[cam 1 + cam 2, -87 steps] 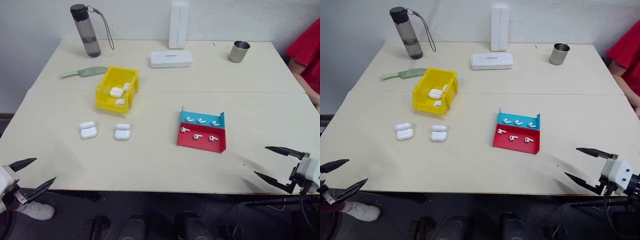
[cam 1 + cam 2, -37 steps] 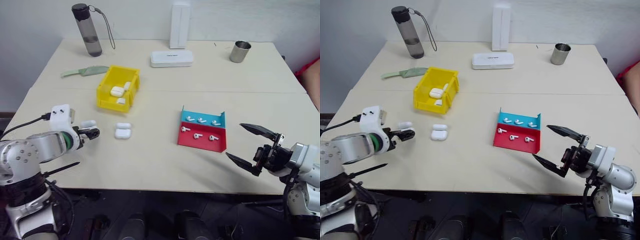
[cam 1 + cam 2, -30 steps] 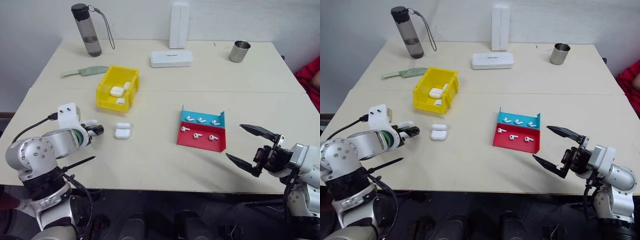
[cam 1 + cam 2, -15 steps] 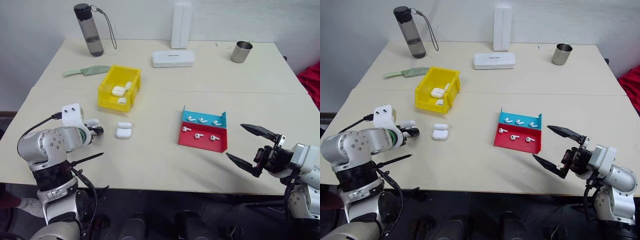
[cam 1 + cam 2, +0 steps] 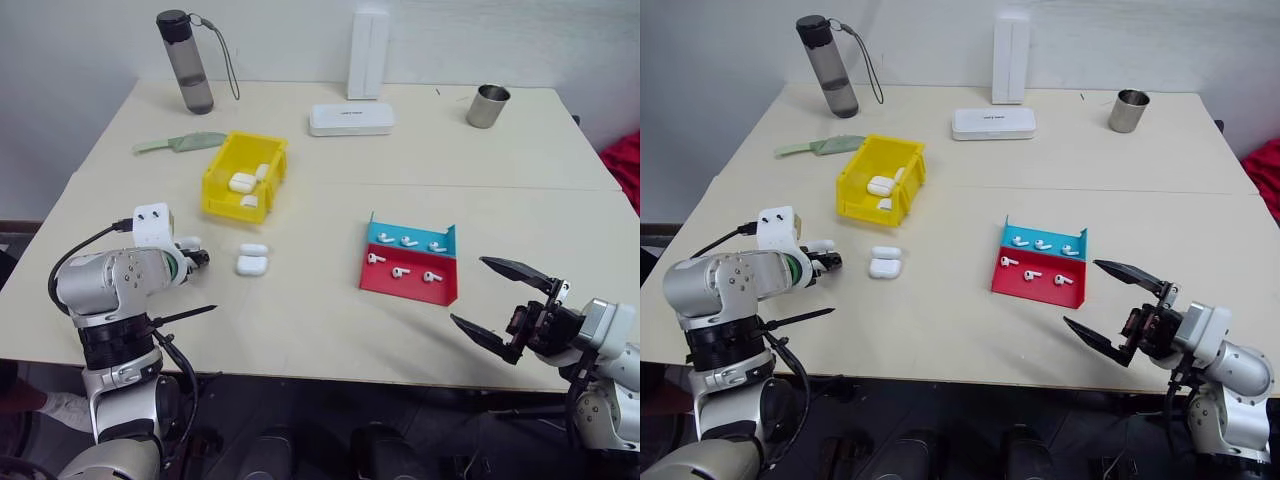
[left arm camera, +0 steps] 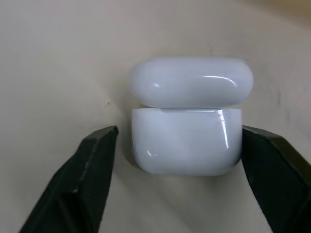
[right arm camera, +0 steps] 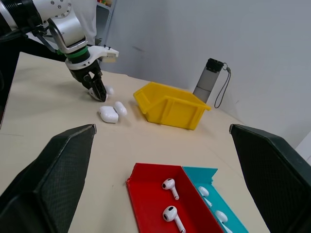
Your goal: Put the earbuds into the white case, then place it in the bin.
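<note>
Jaws of the left gripper (image 6: 177, 141) bracket the open white case (image 6: 187, 138) near the yellow bin (image 5: 244, 178), barely touching; right gripper (image 5: 505, 305) gapes. Earbuds (image 5: 400, 270) remain trayed; nothing loaded.

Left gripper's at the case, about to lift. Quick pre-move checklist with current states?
1. The white case sits between the left gripper fingers: ok, one finger on each side.
2. Fingers clamped on the case: cannot tell; a small gap shows on the left side in the left wrist view.
3. Case lid open for loading: ok, the lid stands apart from the base.
4. Earbuds available: ok, six lie in the red and blue tray.
5. Right gripper open and free: ok, it holds nothing.
6. Room in the yellow bin: ok, though cases already lie in it.
</note>
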You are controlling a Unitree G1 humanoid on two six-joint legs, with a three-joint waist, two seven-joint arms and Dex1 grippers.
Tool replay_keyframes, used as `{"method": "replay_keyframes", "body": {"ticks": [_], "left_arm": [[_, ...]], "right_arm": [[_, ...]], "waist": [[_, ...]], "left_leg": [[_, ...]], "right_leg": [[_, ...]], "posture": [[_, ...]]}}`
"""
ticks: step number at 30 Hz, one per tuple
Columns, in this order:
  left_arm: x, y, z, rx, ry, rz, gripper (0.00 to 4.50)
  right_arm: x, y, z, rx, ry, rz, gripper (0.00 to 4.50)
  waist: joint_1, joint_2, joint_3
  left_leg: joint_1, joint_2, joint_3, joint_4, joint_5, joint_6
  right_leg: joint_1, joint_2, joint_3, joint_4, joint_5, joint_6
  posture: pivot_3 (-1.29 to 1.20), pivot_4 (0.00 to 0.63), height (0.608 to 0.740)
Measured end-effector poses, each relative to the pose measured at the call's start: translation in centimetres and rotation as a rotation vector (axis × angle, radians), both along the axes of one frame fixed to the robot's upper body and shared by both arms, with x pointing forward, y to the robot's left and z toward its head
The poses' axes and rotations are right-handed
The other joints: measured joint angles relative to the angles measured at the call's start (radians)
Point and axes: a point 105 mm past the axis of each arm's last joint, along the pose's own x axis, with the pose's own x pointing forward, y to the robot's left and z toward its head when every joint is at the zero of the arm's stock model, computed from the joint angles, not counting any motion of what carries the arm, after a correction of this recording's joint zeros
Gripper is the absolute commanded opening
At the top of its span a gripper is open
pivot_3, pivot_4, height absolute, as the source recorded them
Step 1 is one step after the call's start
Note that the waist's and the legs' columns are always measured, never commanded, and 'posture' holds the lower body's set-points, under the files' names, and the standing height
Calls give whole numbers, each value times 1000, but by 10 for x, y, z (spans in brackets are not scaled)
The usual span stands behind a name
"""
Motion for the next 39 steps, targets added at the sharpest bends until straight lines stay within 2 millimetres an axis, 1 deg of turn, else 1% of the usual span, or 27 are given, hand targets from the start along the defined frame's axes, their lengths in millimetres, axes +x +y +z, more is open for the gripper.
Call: {"method": "replay_keyframes", "body": {"ticks": [1,6,9,11,14,15,17,18,21,23,25,26,29,30,32,34,36,37,39], "left_arm": [[0,0,0,1,-1,-4,2782],[-4,5,-1,18,0,-11,2781],[-12,15,-1,44,-7,-24,2781],[-18,25,-1,76,-36,-69,2781],[-26,35,2,69,-134,-178,2781],[-27,36,8,53,-202,-234,2781],[-36,35,27,27,-362,-411,2781],[-44,32,37,12,-440,-523,2781],[-70,13,60,-81,-620,-818,2781],[-82,-3,73,-148,-741,-983,2781],[-91,-21,78,-218,-805,-1120,2781],[-94,-31,77,-253,-825,-1180,2781],[-104,-73,72,-410,-897,-1356,2781],[-106,-88,71,-460,-926,-1405,2781],[-109,-108,68,-523,-953,-1479,2781],[-114,-129,67,-593,-995,-1548,2781],[-115,-146,65,-650,-1049,-1587,2781],[-116,-151,65,-668,-1079,-1596,2781],[-117,-163,65,-708,-1146,-1611,2781]], "right_arm": [[-1,0,-1,1,3,-1,4500],[-2,0,-1,1,-11,-5,4500],[-1,0,-1,0,-14,-6,4500],[-1,0,-1,-2,-18,-9,4500],[-2,0,-2,-7,-23,-14,4500],[-1,0,-1,-8,-25,-17,4500],[-1,-1,-1,-12,-25,-25,4500],[-1,-2,-1,-15,-23,-27,4500],[-1,-8,2,-44,-16,-42,4500],[-1,-16,5,-61,-14,-65,4500],[-2,-23,7,-70,-3,-90,4500],[-3,-25,7,-68,1,-102,4500],[-9,-33,1,-63,47,-144,4500],[-14,-37,-2,-64,64,-171,4500],[-22,-42,-5,-67,90,-211,4500],[-34,-51,-9,-72,118,-283,4500],[-45,-61,-15,-83,150,-374,4500],[-50,-65,-18,-85,166,-415,4500],[-63,-82,-22,-83,194,-542,4500]], "waist": [[2,0,0],[0,0,0],[-12,0,0],[-25,0,0],[-28,0,0],[-25,0,0],[-23,-1,0],[-23,0,0],[-15,0,1],[-4,0,1],[1,1,1],[2,1,1],[2,1,1],[2,1,1],[1,1,1],[1,1,1],[1,1,1],[0,0,1],[-1,1,1]], "left_leg": [[0,0,0,0,0,0],[0,0,0,0,0,0],[0,0,0,-2,0,0],[0,1,0,-3,0,0],[0,1,0,-4,0,-1],[0,1,0,-4,1,-2],[0,1,0,-4,0,-2],[0,1,0,-5,0,-2],[0,1,-2,-5,0,-1],[0,1,-3,-4,0,0],[0,1,-3,-4,-1,1],[1,1,-3,-4,-1,2],[1,1,-4,-2,-3,3],[1,0,-4,-2,-3,4],[1,0,-4,-2,-3,4],[2,0,-4,-1,-3,4],[2,0,-3,-1,-3,4],[2,1,-3,-1,-3,4],[3,1,-2,-1,-3,4]], "right_leg": [[0,0,0,0,0,0],[0,0,0,0,0,0],[-1,0,0,0,0,0],[-2,1,1,0,0,0],[-3,1,2,-1,0,0],[-3,1,2,-1,0,0],[-3,1,2,-3,0,0],[-2,0,1,-4,0,0],[1,0,0,-7,0,-1],[3,0,-1,-9,0,-1],[4,0,-1,-10,0,-1],[5,0,-1,-10,0,-1],[6,0,-1,-10,0,0],[7,0,-1,-10,0,0],[7,0,-1,-10,0,0],[9,1,-1,-10,0,0],[10,1,-1,-11,0,0],[10,1,-1,-11,0,0],[11,2,0,-13,0,0]], "posture": [[0,150,740],[0,150,740],[0,150,740],[0,150,740],[0,150,740],[0,150,740],[0,150,740],[0,150,740],[0,150,740],[0,150,740],[0,150,740],[0,150,740],[0,150,740],[0,150,740],[0,150,740],[0,150,740],[0,150,740],[0,150,740],[0,150,740]]}}
